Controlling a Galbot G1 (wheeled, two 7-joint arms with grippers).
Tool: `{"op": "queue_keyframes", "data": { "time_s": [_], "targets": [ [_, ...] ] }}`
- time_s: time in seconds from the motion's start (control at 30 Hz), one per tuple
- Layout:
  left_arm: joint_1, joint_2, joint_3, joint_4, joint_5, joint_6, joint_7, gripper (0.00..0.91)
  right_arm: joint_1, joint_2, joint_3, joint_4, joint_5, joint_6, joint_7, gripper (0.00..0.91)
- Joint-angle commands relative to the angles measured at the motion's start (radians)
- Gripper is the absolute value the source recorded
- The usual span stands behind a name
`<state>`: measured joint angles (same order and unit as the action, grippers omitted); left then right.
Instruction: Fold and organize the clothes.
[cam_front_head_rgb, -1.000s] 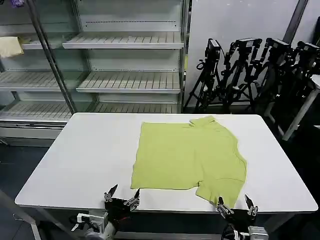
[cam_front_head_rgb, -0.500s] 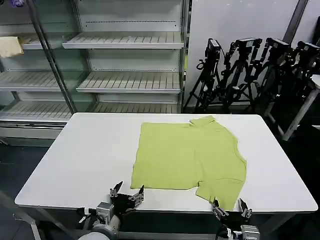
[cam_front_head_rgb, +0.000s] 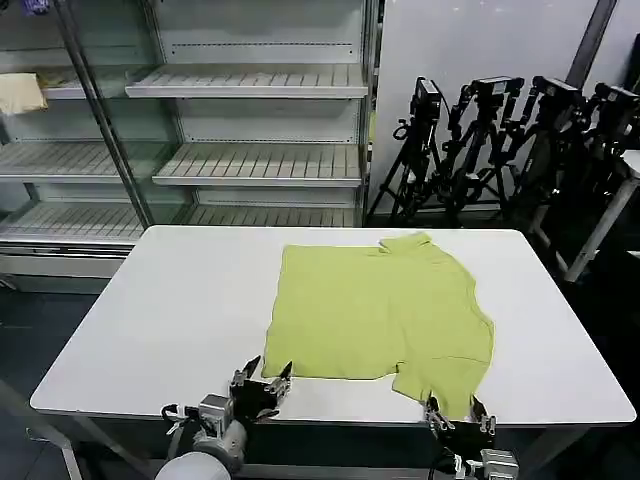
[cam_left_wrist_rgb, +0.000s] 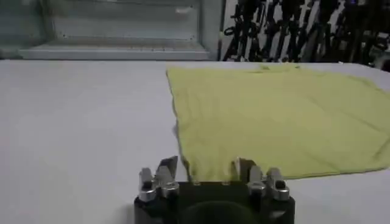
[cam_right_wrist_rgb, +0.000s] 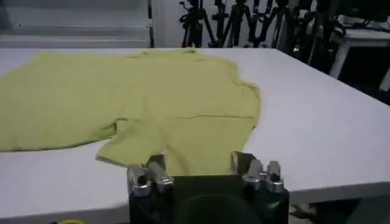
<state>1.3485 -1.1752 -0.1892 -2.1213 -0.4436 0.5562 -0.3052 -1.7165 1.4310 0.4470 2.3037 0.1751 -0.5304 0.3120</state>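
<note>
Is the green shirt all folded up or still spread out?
Partly folded: the T-shirt lies flat on the table, one side tucked in straight, one sleeve showing.

No text, label, brand, number or sign can be read anywhere in these views. The lime T-shirt (cam_front_head_rgb: 380, 315) on the bench (cam_front_head_rgb: 180, 300) shows plain cloth with no lettering. The shelves (cam_front_head_rgb: 250, 90) behind the bench carry no tags that can be made out, and the tripods (cam_front_head_rgb: 500, 140) at the far right show no readable marking.
</note>
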Motion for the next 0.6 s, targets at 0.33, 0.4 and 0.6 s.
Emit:
{"op": "queue_keyframes", "data": {
  "time_s": [0.33,0.4,0.6],
  "targets": [
    [-0.004,0.007,0.001,-0.005,-0.043,-0.003,0.010,0.020,-0.022,-0.004,0.004,0.025,0.008,0.017,-0.020,0.000],
    [0.010,0.008,0.000,-0.016,-0.043,-0.005,0.014,0.020,-0.030,-0.005,0.007,0.031,0.006,0.028,-0.023,0.000],
    [0.054,0.014,-0.021,-0.077,-0.057,-0.015,0.020,0.020,-0.068,-0.006,0.012,0.080,0.003,0.053,-0.033,0.000]
  ]
}}
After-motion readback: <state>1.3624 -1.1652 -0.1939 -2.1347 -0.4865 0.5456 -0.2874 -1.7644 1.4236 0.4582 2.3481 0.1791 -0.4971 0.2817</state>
